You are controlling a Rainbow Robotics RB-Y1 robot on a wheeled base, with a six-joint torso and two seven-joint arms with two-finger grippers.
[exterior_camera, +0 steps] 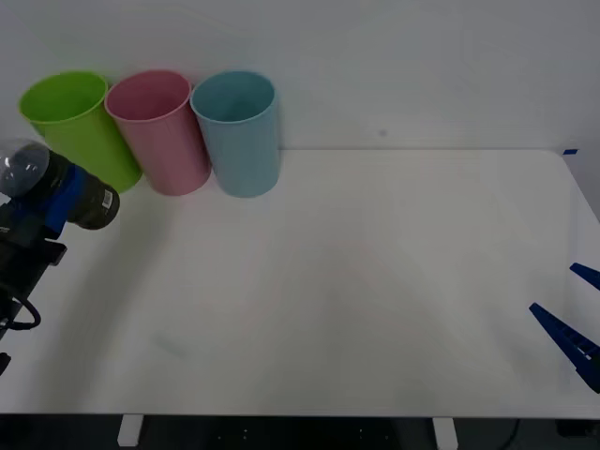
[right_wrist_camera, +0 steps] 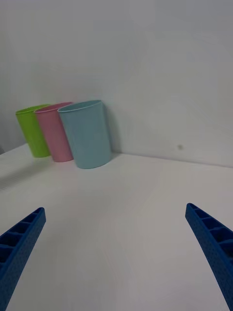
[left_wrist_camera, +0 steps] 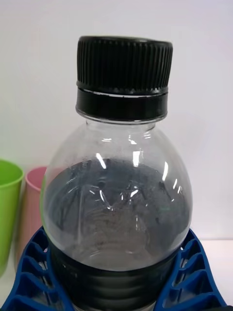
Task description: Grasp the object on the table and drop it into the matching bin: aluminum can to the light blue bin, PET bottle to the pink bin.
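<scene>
1. Left end effector (exterior_camera: pixel 56 202) at the far left edge of the front view pinches the PET bottle (exterior_camera: pixel 42 183) between its blue ribbed fingers (left_wrist_camera: pixel 194 272), carrying it off the desk (exterior_camera: pixel 356 281). The bottle seems to lie tilted on its side, clear shoulder to the left, though the angle makes that hard to settle.
2. Lime green bin (exterior_camera: pixel 75 127) stands just behind the held bottle, first in a close row along the back wall.
3. Pink bin (exterior_camera: pixel 159 131), the matching one, comes next, so the carry to above its rim looks short.
4. Light blue bin (exterior_camera: pixel 239 131) closes the row; it is meant for cans and should stay unused.
5. Right end effector (exterior_camera: pixel 574 319) waits at the right desk edge, fingers spread and holding nothing, well clear of the work.
</scene>
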